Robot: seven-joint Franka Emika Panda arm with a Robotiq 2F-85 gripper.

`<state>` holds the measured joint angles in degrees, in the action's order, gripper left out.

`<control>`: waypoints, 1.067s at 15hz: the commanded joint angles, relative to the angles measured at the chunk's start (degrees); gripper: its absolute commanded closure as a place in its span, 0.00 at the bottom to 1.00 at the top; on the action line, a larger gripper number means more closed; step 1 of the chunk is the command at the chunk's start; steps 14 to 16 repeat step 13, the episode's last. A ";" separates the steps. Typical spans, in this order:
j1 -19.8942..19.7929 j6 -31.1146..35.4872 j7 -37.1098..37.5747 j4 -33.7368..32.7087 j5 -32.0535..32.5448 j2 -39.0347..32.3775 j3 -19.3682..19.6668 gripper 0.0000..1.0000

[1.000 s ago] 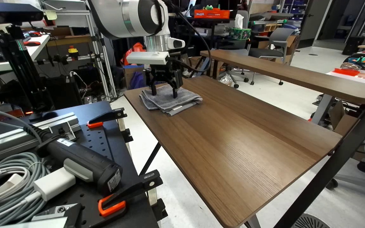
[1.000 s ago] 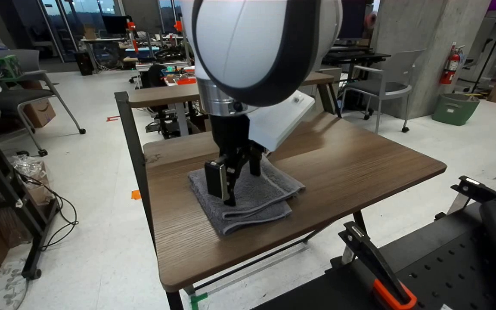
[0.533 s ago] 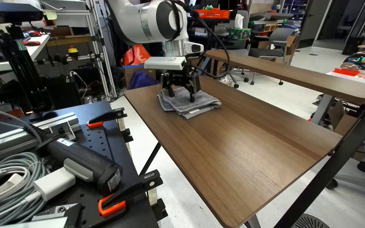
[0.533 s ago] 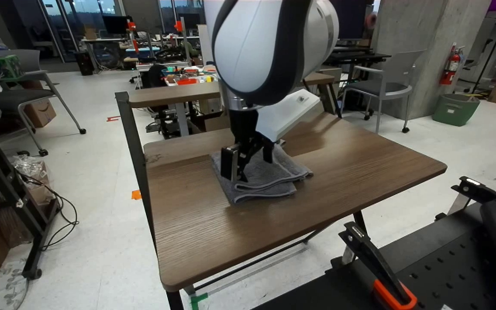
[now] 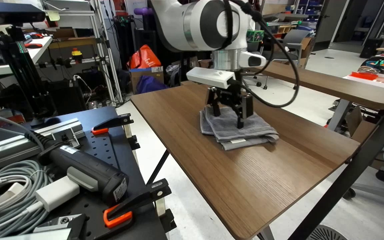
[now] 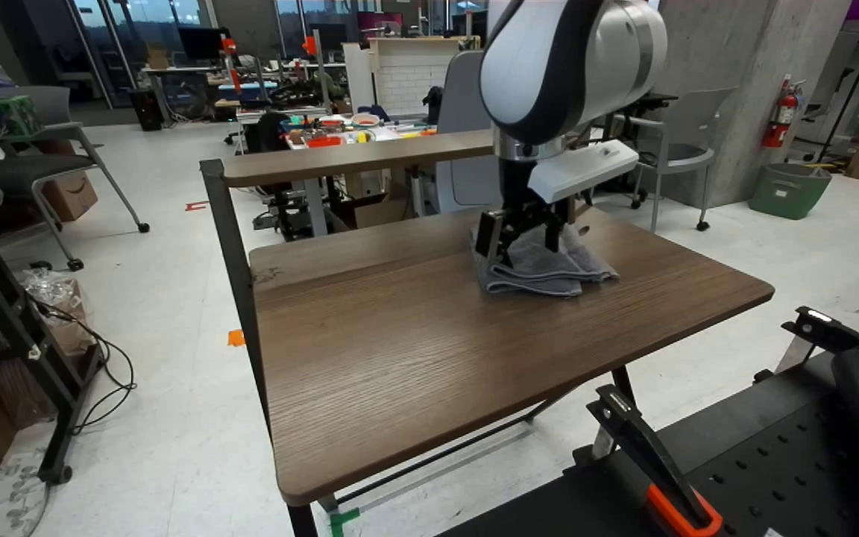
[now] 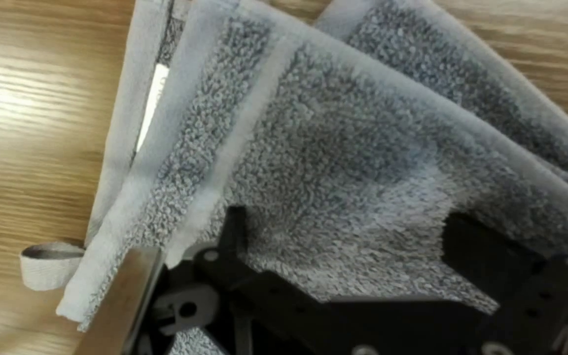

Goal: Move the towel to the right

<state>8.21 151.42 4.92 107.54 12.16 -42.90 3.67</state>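
In an exterior view, the grey towel [image 6: 537, 266] lies in folded layers on the brown table [image 6: 370, 358], towards one o'clock from mid-table. In the wrist view, a paler band crosses its pile; a white label [image 7: 153, 106] shows at ten o'clock, a fabric loop [image 7: 45, 273] at eight.

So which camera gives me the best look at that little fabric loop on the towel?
The wrist view: up close, the loop sticks out from the towel, with nothing in front of it. Both exterior views show the towel, but the loop is too small to make out for certain.
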 commanded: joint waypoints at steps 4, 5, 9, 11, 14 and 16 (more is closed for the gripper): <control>-7.16 -4.55 -1.93 -3.70 -5.55 -0.79 -0.98 0.00; -7.47 -5.01 -2.03 -2.54 -5.95 1.01 -1.24 0.00; -8.04 -3.27 -4.85 4.40 -6.05 8.81 -2.52 0.00; -6.99 -3.41 -3.72 0.47 -5.22 4.97 -1.36 0.00; -7.09 -3.57 -5.03 2.87 -5.10 7.76 -1.66 0.00; -7.09 -3.57 -5.03 2.87 -5.10 7.76 -1.66 0.00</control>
